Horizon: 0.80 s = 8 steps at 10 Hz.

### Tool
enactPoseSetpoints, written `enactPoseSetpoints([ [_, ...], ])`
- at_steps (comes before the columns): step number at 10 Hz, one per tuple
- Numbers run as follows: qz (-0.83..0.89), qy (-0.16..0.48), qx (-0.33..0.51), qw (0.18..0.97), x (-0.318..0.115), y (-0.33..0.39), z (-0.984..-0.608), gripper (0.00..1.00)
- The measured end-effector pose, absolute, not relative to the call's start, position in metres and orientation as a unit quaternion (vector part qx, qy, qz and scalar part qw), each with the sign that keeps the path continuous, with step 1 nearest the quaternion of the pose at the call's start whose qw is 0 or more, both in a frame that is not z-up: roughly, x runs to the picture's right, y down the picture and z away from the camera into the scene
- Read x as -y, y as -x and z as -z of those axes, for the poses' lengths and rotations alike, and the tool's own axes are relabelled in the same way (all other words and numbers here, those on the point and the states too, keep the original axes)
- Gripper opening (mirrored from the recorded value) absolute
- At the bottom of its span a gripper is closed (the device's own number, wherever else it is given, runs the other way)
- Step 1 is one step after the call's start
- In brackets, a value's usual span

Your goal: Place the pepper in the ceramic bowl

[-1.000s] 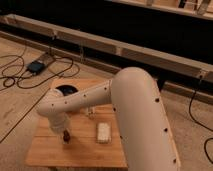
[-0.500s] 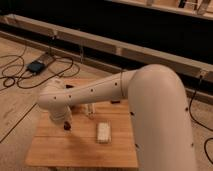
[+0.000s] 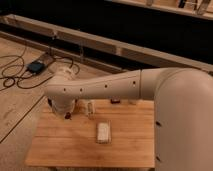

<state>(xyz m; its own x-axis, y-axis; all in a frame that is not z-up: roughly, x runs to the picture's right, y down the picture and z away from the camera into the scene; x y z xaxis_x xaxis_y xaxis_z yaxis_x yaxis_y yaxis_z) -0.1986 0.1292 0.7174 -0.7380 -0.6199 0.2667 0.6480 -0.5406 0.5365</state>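
Wood of a slatted table (image 3: 60, 150) fills the near ground, and a white rectangular block (image 3: 103, 132) lies flat on it near the middle, well apart from everything else. The robot's thick white arm (image 3: 150, 90) comes in from the right and crosses above the far half of the table, covering much of what lies there.

At its left end the bulky wrist hangs over the table's far left part, with the gripper (image 3: 67, 111) pointing down below it. The gripper is pressed together. A small dark red shape, the pepper (image 3: 67, 117), shows at the gripper's tip, held well above the tabletop. The ceramic bowl is hidden behind the wrist.

Just right of the gripper a pale upright item (image 3: 90, 107) stands on the table, and a small dark item (image 3: 115, 101) sits by the far edge under the arm. Beyond lie floorboards, black cables (image 3: 12, 75) looping around a small dark box (image 3: 36, 66), then a long pale rail (image 3: 100, 45) against darkness.
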Motion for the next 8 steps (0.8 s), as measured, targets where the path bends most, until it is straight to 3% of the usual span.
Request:
enactPoseSetpoints([
  [8,0.912,0.053,0.285,0.289,-0.076,0.211,-0.787,0.0],
])
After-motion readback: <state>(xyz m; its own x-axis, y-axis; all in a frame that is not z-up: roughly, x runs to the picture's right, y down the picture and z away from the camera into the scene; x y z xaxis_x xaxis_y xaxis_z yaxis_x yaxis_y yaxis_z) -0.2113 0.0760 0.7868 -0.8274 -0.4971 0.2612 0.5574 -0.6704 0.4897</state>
